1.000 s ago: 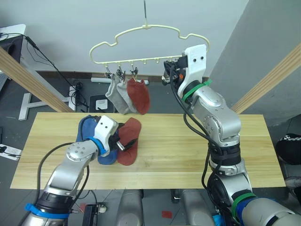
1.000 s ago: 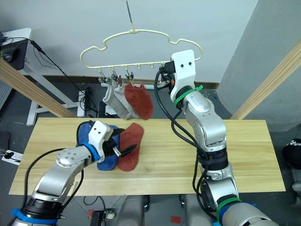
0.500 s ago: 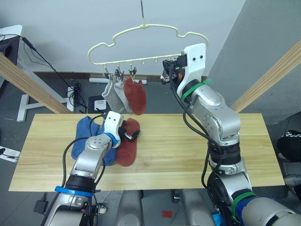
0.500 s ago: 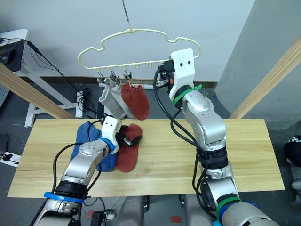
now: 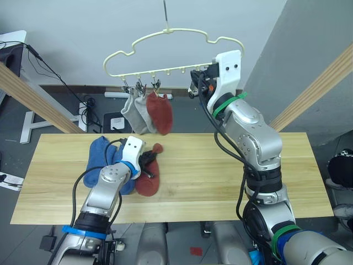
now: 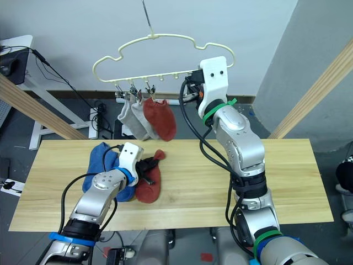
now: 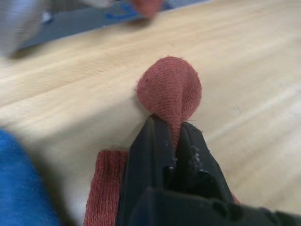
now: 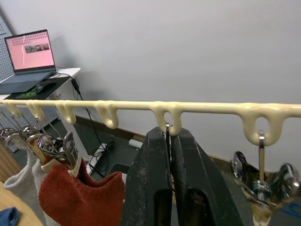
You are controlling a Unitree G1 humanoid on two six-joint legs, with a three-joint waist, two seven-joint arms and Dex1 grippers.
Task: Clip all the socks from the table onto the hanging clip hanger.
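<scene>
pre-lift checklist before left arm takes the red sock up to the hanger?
1. Left gripper shut on the rust-red sock: ok.
2. Sock free of the blue socks beside it: cannot tell.
3. Right gripper shut on a grey clip's wire under the clip hanger: ok.
4. That clip held open for the sock: cannot tell.
5. Free clips remain; two grey socks and one red sock hang at the left end: ok.
</scene>
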